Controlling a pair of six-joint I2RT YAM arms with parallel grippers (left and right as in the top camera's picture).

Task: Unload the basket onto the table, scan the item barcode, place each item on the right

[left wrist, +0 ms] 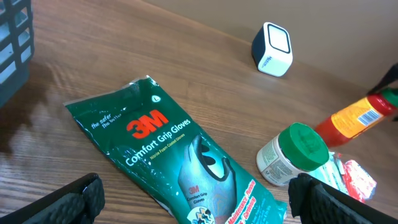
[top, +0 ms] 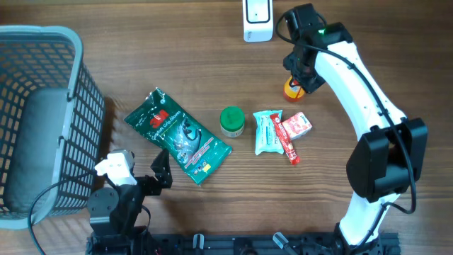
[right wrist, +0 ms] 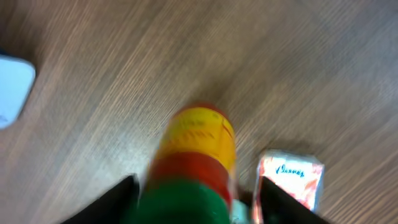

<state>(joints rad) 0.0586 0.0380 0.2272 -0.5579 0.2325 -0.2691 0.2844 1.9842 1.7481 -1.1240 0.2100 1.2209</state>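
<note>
Right gripper [right wrist: 198, 202] at yellow-and-red bottle [right wrist: 196, 140]; left gripper [left wrist: 196, 199] empty.
Right jaws stand partly spread astride the bottle's green cap. The view is blurred, so whether they grasp it cannot be told. The bottle is near the white scanner [top: 257, 20], just beyond the red packet [top: 297, 126]. Left jaws are spread fully, holding nothing, above the edge of the green 3M glove pack [left wrist: 180, 155], with the green-lidded jar [left wrist: 292, 155] beside it.

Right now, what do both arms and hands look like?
Right arm: white tube links, black joints, green light near the wrist, thin black cable. Left arm: black, white block on top, black cable trailing off. Left hand and right hand: black.
</note>
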